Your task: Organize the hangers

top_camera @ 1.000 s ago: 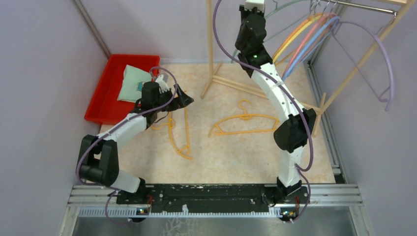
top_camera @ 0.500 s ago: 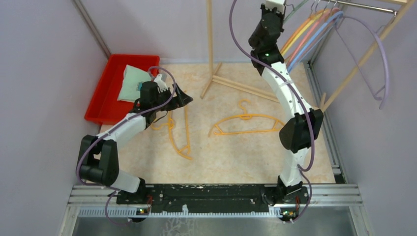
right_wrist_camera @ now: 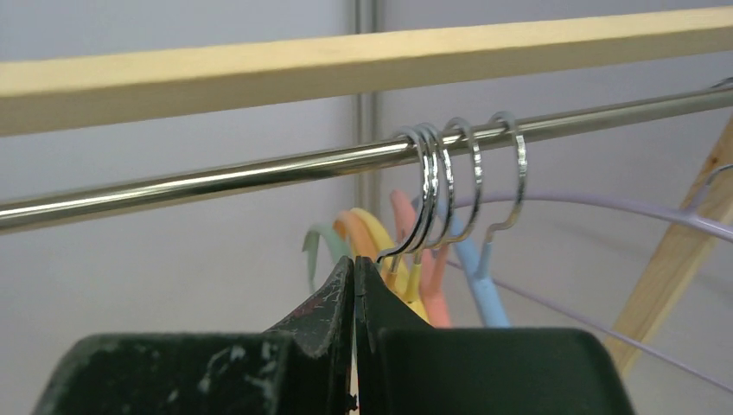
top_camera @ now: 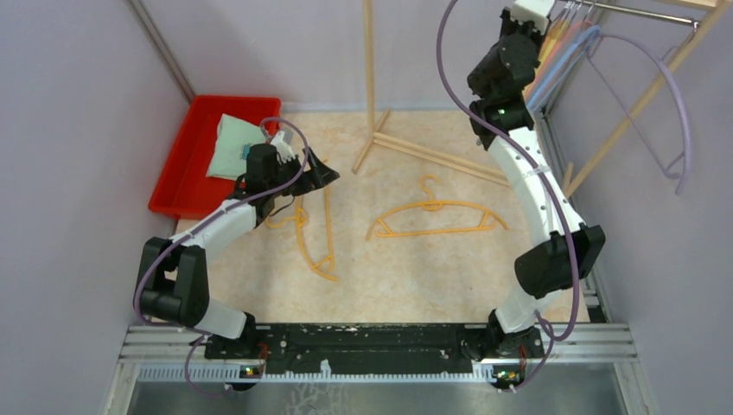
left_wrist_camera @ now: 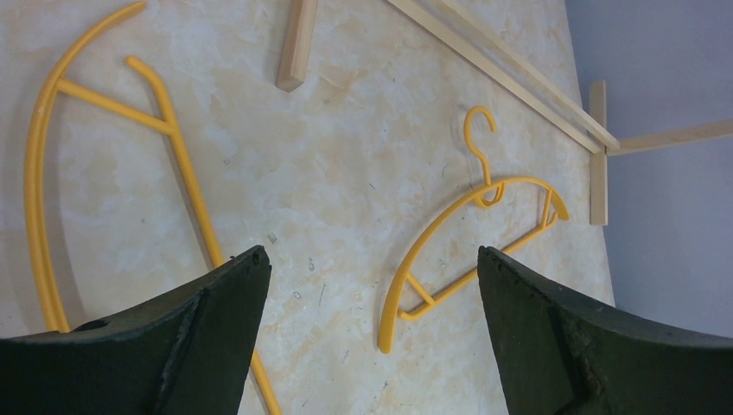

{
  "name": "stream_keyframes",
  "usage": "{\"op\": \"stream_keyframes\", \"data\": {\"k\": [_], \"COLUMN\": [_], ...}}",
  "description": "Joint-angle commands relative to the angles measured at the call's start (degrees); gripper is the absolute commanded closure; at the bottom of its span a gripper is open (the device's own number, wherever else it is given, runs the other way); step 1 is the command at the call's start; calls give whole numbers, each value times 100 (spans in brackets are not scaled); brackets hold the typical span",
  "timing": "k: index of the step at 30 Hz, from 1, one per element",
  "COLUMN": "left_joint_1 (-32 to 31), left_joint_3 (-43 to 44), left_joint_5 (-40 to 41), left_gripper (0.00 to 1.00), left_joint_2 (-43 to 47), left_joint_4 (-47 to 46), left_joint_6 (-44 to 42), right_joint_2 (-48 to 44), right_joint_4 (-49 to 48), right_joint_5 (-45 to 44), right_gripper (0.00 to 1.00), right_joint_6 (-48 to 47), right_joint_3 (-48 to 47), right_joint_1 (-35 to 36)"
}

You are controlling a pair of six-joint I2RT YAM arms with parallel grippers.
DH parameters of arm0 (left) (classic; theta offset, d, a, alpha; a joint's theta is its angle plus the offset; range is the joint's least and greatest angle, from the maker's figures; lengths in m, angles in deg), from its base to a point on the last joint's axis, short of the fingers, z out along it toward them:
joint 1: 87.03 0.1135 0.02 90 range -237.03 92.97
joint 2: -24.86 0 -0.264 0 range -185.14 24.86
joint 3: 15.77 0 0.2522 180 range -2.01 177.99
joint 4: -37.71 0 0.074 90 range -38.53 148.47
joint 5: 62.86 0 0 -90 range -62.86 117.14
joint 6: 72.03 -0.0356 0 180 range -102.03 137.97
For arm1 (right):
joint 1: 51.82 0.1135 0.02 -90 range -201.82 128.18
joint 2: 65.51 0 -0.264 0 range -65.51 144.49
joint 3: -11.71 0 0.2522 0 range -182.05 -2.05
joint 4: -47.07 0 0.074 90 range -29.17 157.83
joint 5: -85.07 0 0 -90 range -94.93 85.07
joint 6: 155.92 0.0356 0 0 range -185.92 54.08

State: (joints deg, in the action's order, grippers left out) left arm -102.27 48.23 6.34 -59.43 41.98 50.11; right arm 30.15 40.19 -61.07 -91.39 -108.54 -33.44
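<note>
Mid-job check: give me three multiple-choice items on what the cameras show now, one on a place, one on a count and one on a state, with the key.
1. Where does the red bin sit on the table?
A) far left corner
B) under the rack
C) near right edge

2. How many hangers lie flat on the table?
A) none
B) two
C) five

3. How is the right pincer?
A) wide open
B) shut
C) clamped on a cloth

Key:
1 A: the top view shows it by the left wall, at the far side.
2 B: two yellow ones lie apart on the surface.
3 B: its jaws meet in the right wrist view.
</note>
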Motion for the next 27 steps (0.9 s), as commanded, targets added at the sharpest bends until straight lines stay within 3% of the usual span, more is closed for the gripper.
{"op": "stream_keyframes", "data": {"k": [1,13,23,27], "left_joint_1": [31,80,118,127], "left_joint_3": [-71,-145,-200,-187], "left_joint_5": [-100,-155,-153,-178], "left_gripper": [6,6,6,6], "left_joint_2": [80,174,257,230], "left_joint_4": [-204,-55,12,26], "left_joint_6": [20,48,-14,-36], "right_joint_2": [-547,-1040,-1465,-1786], "right_joint_4": [-272,142,864,1402], "right_joint_5": [-177,-90,475,1240], "right_gripper": [100,100,100,100], "right_joint_6": [-111,66,751,1180], "right_joint_3": [185,882,948,910], "right_joint_1": [-245,-843,-847,-844]}}
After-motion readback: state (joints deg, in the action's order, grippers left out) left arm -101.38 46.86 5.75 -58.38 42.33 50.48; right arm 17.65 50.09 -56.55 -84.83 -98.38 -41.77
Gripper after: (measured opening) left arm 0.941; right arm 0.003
